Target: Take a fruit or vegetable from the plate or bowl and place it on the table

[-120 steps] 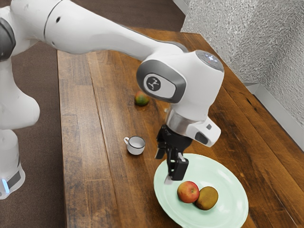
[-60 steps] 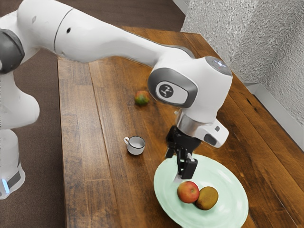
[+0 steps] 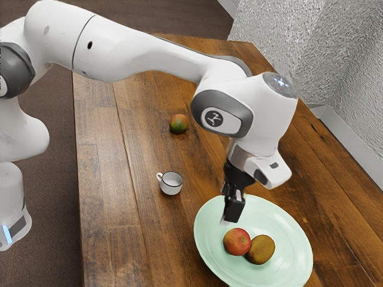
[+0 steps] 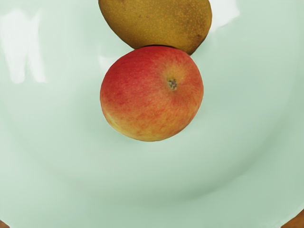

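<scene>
The red fruit [image 4: 147, 99] lies on the pale green plate [image 3: 287, 239] — touching the brown fruit [image 3: 262, 250] — below the end effector [image 3: 230, 219] and slightly toward the exterior view's right; whether it's released or clenched, I cannot tell.

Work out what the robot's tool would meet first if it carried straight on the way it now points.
Probably the red fruit on the plate: the tool points down near it. Depth is unclear, though, so it might just miss and reach bare plate beside the fruit.
</scene>
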### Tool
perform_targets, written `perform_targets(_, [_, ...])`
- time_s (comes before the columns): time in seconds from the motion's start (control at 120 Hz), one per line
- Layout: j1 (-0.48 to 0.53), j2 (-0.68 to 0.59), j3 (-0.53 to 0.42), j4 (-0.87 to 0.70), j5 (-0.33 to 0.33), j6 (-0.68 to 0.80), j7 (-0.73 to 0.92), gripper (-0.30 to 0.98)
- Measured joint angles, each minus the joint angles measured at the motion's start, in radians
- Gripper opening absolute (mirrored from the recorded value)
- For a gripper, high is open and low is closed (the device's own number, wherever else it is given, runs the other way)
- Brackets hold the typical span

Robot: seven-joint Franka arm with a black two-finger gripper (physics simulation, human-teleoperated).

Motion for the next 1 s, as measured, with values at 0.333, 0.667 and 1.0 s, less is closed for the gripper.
perform_targets(0.333, [0.079, 0.059, 0.031, 0.019, -0.189, 0.044, 0.166, 0.69])
perform_targets(0.667, [0.120, 0.135, 0.008, 0.062, -0.205, -0.007, 0.220, 0.68])
perform_targets(1.0, [0.246, 0.186, -0.121, 0.110, -0.235, -0.020, 0.242, 0.69])
